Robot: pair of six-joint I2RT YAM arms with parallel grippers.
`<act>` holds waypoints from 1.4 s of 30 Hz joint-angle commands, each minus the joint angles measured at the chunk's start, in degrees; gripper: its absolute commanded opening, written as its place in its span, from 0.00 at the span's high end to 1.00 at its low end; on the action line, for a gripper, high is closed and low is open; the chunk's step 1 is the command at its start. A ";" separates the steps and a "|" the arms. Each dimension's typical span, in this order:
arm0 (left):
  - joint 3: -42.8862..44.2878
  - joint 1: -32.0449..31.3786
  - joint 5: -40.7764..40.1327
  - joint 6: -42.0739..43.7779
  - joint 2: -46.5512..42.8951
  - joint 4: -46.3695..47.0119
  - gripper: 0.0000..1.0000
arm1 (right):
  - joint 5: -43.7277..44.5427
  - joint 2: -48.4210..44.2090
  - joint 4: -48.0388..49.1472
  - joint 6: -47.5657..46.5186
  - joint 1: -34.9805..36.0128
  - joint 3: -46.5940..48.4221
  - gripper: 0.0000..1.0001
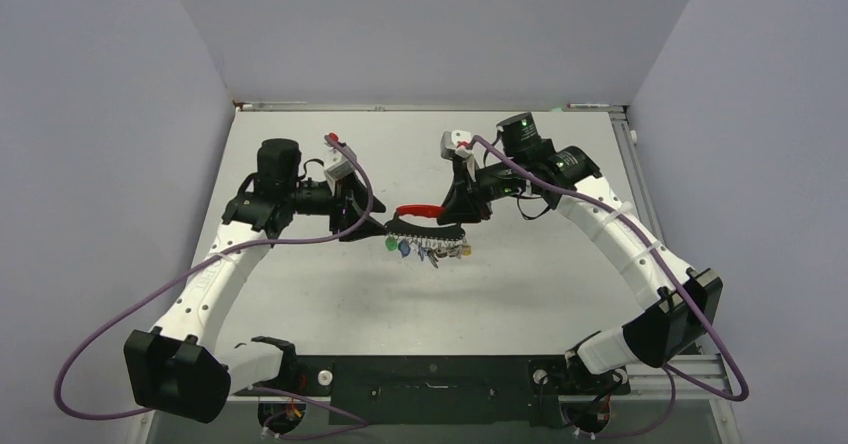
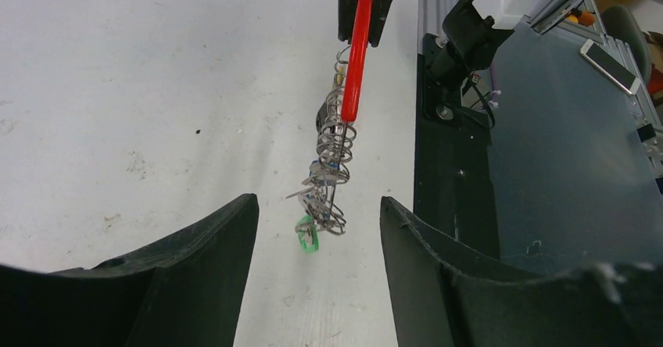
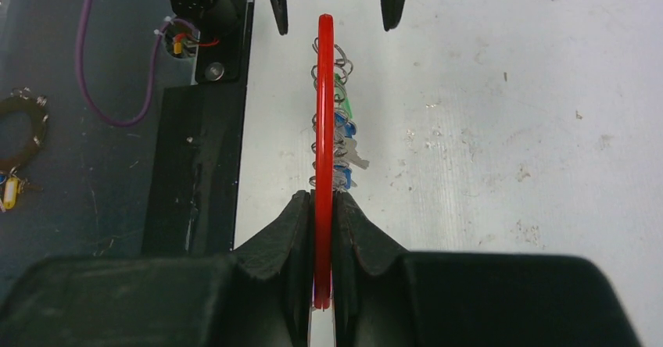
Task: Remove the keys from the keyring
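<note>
No readable text, label, brand, number or sign in any view. Coloured tags on keys too small to make out any marking.

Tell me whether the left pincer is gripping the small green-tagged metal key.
No, the left pincer stands open and the green-tagged key hangs clear of it.
</note>
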 commanded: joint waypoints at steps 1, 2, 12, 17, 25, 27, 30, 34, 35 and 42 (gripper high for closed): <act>1.44 -2.12 3.47 2.48 1.13 1.13 0.46 | -6.85 -1.36 0.64 -3.31 1.19 0.31 0.95; 1.61 -2.89 3.27 2.79 1.43 1.10 0.47 | -7.36 -1.15 0.36 -3.51 1.39 0.41 0.95; 2.76 -6.78 4.26 3.69 3.32 -0.47 0.81 | -8.06 -0.22 0.23 -3.73 2.39 0.88 0.95; 3.61 -6.83 3.69 3.22 3.36 -2.41 1.00 | -6.81 -0.29 2.30 -1.49 2.48 -0.68 0.62; 3.82 -6.83 3.09 2.92 3.39 -3.77 1.00 | 1.29 0.89 1.89 -0.53 7.43 0.12 0.22; 3.72 -6.83 3.64 2.61 3.28 -3.29 1.00 | 2.11 1.80 2.36 0.05 8.77 0.24 0.23; 3.76 -6.83 4.26 2.32 3.18 -3.09 1.00 | 1.87 3.77 3.17 1.58 9.63 0.74 0.27; 3.49 -6.83 4.62 1.92 2.92 -2.88 1.00 | 0.76 6.29 4.16 3.75 9.88 1.14 0.41; 3.36 -6.78 4.63 1.79 2.88 -2.78 1.00 | 0.62 6.83 4.39 4.18 9.91 1.20 0.47; 2.15 -5.09 4.28 -5.01 2.39 2.03 0.87 | 0.06 7.46 6.83 7.93 8.99 1.54 0.94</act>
